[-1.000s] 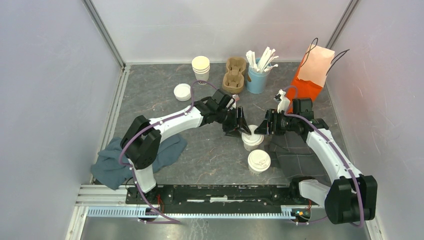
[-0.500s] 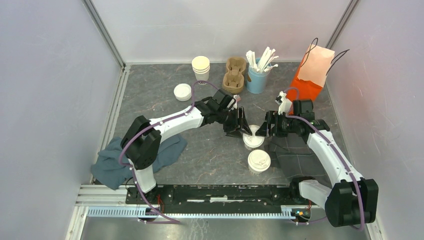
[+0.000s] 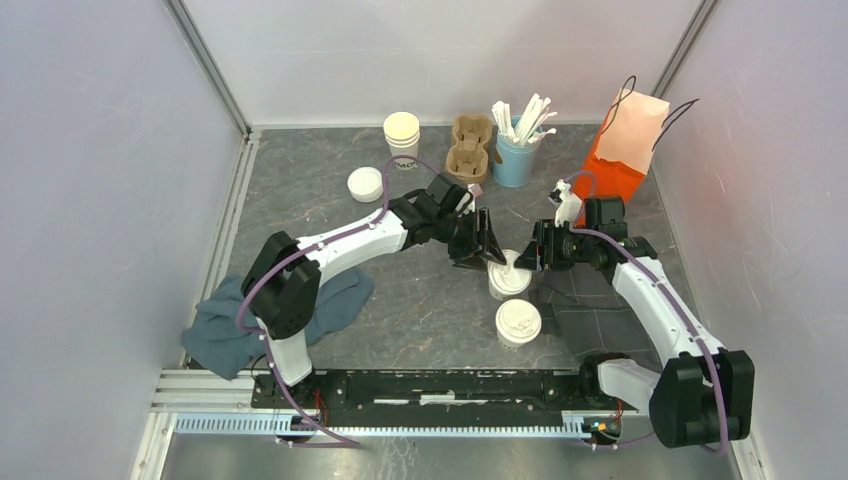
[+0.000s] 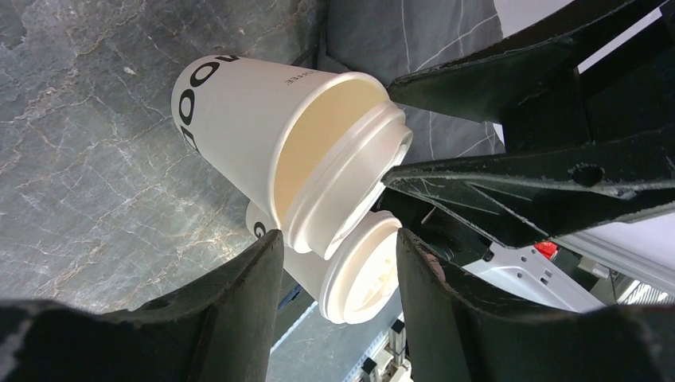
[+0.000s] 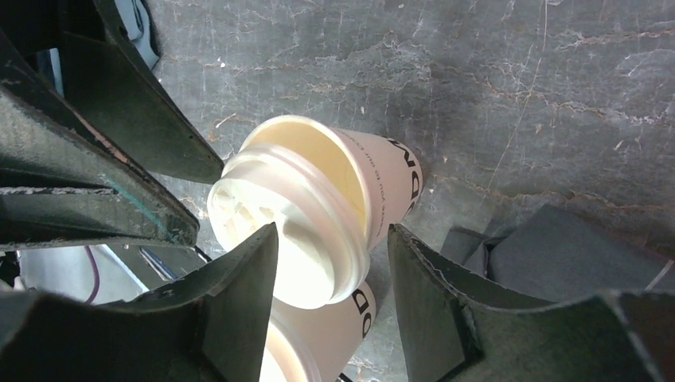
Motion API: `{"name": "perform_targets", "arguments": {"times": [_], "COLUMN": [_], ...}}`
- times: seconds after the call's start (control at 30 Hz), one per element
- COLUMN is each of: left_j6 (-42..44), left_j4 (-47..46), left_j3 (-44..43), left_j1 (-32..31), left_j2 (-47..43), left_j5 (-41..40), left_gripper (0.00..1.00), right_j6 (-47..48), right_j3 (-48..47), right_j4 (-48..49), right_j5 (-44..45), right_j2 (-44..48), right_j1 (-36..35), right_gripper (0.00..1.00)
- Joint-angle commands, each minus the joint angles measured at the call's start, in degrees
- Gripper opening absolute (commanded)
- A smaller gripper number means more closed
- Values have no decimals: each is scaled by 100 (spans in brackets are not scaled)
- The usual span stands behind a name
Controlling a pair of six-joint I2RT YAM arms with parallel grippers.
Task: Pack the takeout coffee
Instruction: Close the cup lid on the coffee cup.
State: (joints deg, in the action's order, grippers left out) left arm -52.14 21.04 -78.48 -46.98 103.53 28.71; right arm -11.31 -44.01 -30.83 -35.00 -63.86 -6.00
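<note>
One takeout coffee cup stands mid-table with its white lid tilted, one side lifted off the rim. The left wrist view shows the cup's cream inside beside the lid. My left gripper comes in from the left, jaws apart, with the lid's edge just past its tips. My right gripper faces it from the right, jaws apart around the lid, a small gap at one finger. A second cup, with its lid on, stands just in front.
At the back are a stack of lidless cups, loose lids, a brown cup carrier, a blue cup of stirrers and an orange paper bag. A grey cloth lies right, a blue cloth front left.
The lid on the middle cup has gone from lying flat to tilted up on one side. Both grippers have shifted slightly to the right with the cup.
</note>
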Motion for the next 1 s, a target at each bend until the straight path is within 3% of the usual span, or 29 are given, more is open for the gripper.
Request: {"name": "perform_targets", "arguments": {"times": [0.0,0.27,0.43,0.8,0.97], "left_j6": [263,518,684,1006,950], "left_j4": [49,35,215,706,648], "left_j3": [-247,-336,-540,-1042,-824], "left_j1": [31,31,22,49,70], "left_j2": [65,151,369,692,535], "left_j5": [-172,78,71,-165,-294], "left_gripper": [61,80,81,63,56], "right_j6": [51,-79,-188,-249,-226], "right_j3": [-178,-283,-332,-344,-337], "right_j4": [401,420,472,528,479], "right_j5": [-68,-21,-77,-167,-193], "right_j2": [-165,-335,-362,-419,-378], "right_j1": [-14,-11,-8,-7,-8], "right_gripper": [57,50,50,51,57]}}
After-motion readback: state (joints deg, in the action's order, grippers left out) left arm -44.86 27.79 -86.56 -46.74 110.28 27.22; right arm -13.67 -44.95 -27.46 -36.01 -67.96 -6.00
